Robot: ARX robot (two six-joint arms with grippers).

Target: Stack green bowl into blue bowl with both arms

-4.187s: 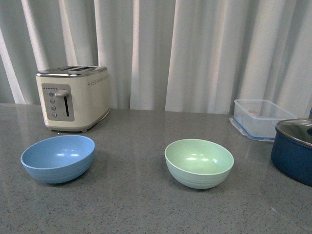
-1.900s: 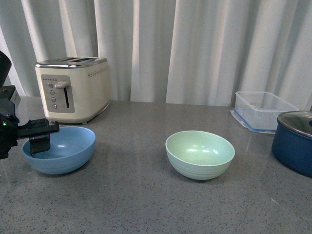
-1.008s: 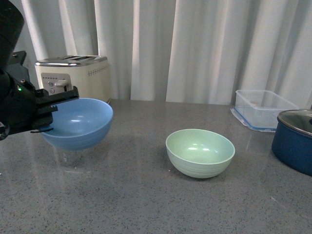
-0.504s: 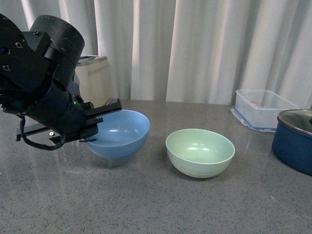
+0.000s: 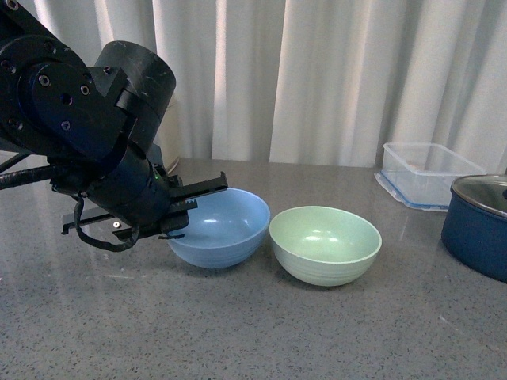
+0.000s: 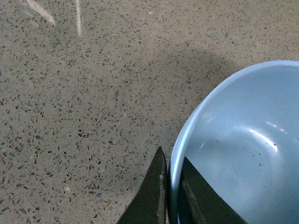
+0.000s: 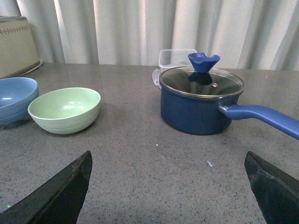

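Two bowls, one lidded navy pot [image 7: 201, 109], one clear tub [image 5: 428, 184]. The blue bowl [image 5: 222, 229] sits just left of the green bowl [image 5: 325, 244], unstacked; the left gripper [image 6: 172, 161] pinches its rim on the side away from the green bowl. The right gripper [image 7: 168, 156] gapes wide, holding nothing.

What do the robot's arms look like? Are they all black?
Pretty much! The left arm is bulky, rounded and shiny black, with small screw holes and a looping black cable. The right gripper's fingers are black wedges.
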